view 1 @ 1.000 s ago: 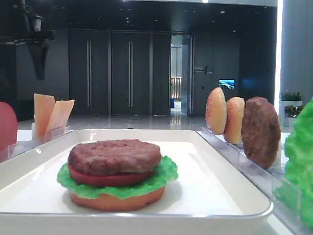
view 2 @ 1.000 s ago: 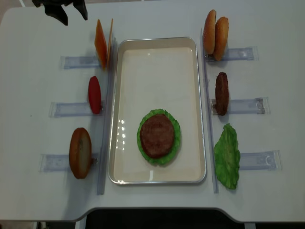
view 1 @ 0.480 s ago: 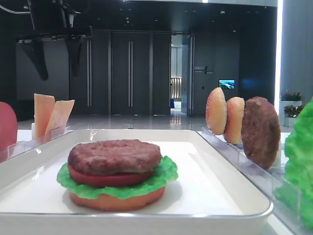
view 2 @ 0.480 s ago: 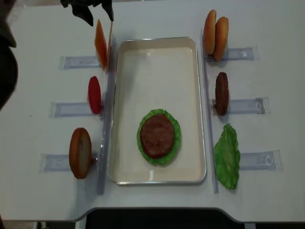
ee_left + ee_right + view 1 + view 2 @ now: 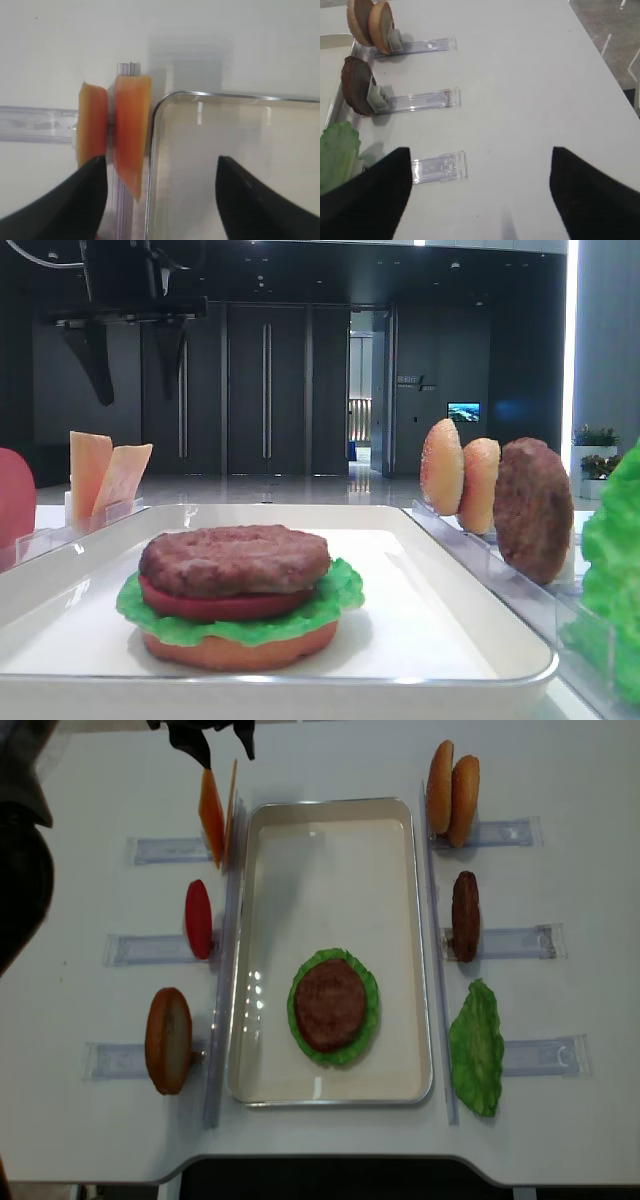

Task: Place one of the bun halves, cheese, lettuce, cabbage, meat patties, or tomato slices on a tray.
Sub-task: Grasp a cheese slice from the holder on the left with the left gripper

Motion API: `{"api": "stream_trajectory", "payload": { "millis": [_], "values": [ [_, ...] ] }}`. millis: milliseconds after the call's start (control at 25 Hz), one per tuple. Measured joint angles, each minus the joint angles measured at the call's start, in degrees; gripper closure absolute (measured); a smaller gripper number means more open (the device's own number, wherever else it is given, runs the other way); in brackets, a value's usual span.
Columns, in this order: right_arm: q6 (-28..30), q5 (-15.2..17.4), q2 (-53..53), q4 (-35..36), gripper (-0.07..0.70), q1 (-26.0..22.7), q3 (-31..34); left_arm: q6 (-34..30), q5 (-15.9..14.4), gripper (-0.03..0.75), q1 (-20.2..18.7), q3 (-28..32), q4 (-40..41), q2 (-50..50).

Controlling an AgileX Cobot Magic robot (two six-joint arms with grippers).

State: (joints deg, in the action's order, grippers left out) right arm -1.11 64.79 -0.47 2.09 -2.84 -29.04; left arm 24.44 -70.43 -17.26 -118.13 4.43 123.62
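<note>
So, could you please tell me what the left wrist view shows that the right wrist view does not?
Only the left wrist view shows the two upright cheese slices in their clear holder, the open left gripper above them, and the tray's far corner.

Only the right wrist view shows the two bun halves, a standing meat patty, the lettuce and the open right gripper.

Both show the white table and clear holder strips.
</note>
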Motion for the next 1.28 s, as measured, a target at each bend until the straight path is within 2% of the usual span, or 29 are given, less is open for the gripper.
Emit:
{"api": "stream_trajectory", "payload": {
  "millis": [1280],
  "values": [
    [0.0,0.0,0.0,0.0,0.092,0.0,0.0,0.0,0.0,0.199,-0.4,0.0,3.5,7.6]
  ]
}}
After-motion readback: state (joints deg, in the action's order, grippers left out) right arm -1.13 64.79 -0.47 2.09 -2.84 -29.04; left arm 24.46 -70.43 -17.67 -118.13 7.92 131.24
